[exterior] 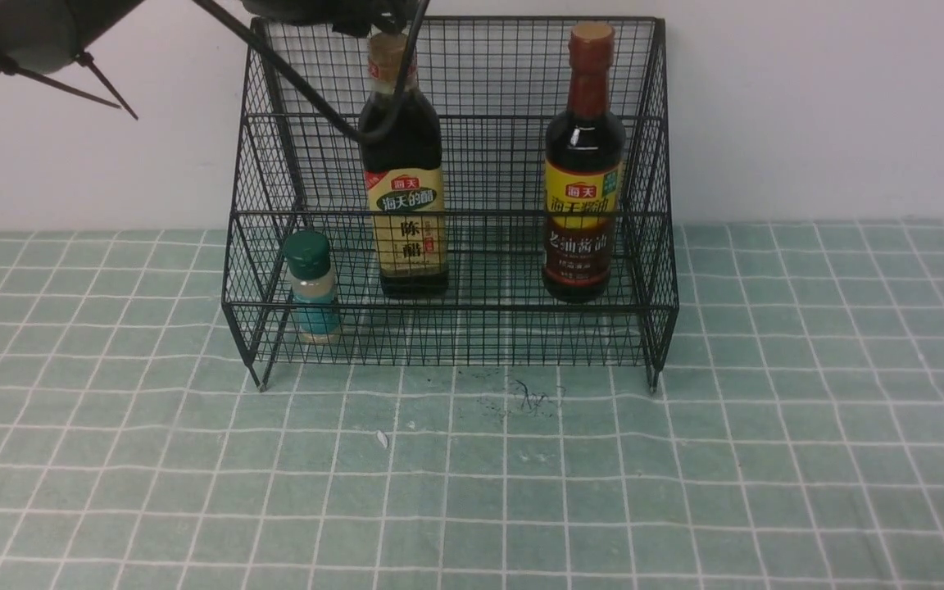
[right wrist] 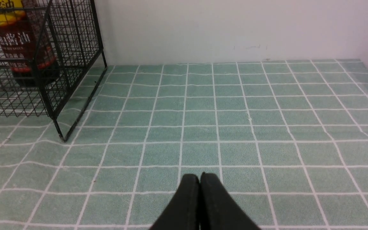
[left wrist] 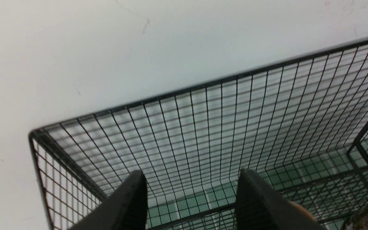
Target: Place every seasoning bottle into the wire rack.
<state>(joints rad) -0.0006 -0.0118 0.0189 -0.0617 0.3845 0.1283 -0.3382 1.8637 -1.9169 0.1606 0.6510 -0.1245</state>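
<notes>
All three bottles are standing in the wire rack (exterior: 456, 205); the left gripper (left wrist: 190, 198) is hovering with jaws apart above the gold-capped bottle (exterior: 403, 188), risking snagging its cap; the right gripper (right wrist: 200, 195) is resting closed, empty

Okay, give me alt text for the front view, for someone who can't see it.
Three seasoning bottles stand upright in a black wire rack against a white wall: a green-capped shaker lowest, a gold-capped bottle and a red-necked bottle behind. Green checked cloth covers the table.
</notes>
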